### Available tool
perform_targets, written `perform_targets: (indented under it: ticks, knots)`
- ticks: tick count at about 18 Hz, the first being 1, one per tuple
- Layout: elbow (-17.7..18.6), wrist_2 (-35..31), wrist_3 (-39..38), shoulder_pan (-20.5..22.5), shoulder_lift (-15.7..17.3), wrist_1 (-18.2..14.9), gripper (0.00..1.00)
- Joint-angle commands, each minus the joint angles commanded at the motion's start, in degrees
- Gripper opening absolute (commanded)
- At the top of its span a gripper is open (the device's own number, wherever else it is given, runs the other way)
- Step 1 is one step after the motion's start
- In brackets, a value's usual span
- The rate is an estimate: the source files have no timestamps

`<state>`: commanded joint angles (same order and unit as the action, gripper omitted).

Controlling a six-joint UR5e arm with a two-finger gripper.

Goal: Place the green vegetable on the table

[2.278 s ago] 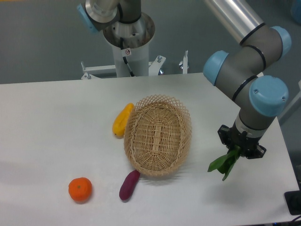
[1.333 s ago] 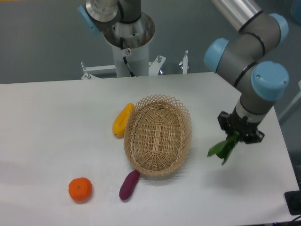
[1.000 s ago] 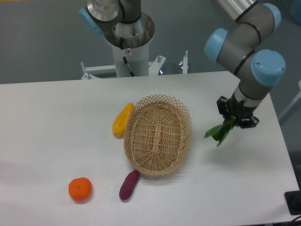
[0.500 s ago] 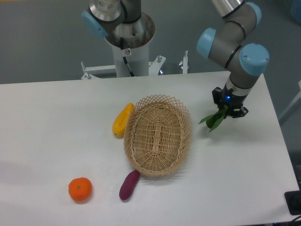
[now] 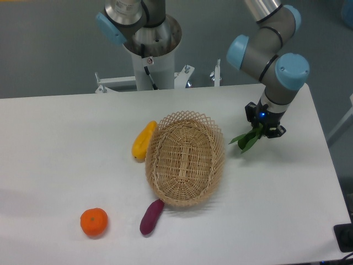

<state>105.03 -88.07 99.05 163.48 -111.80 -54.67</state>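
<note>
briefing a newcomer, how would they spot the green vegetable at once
Start at the wicker basket mid-table, then look right of its far rim. The green vegetable hangs there, pinched in the arm's gripper; it is the only leafy green item, unlike the smooth yellow, purple and orange produce.

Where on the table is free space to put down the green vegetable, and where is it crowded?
The gripper holds the green vegetable just right of the wicker basket. The table is bare right of the basket toward the right edge, and across the left part. It is crowded around the basket: yellow vegetable, purple sweet potato, orange.
</note>
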Motion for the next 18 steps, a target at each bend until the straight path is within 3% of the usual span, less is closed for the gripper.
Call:
perform_targets:
  ticks: [2,7,13,18]
  knots:
    - [0.09,0.00,-0.35,0.00,-0.09,0.00,0.72]
    - [-0.09,0.00,-0.44,-0.09,-0.09,0.00,1.00]
    - [-1.58,0.26,-0.79,-0.09,0.35,-0.26,1.00]
    - [-5.26,-0.26,-2.11,-0.35,0.44,-0.53,1.00]
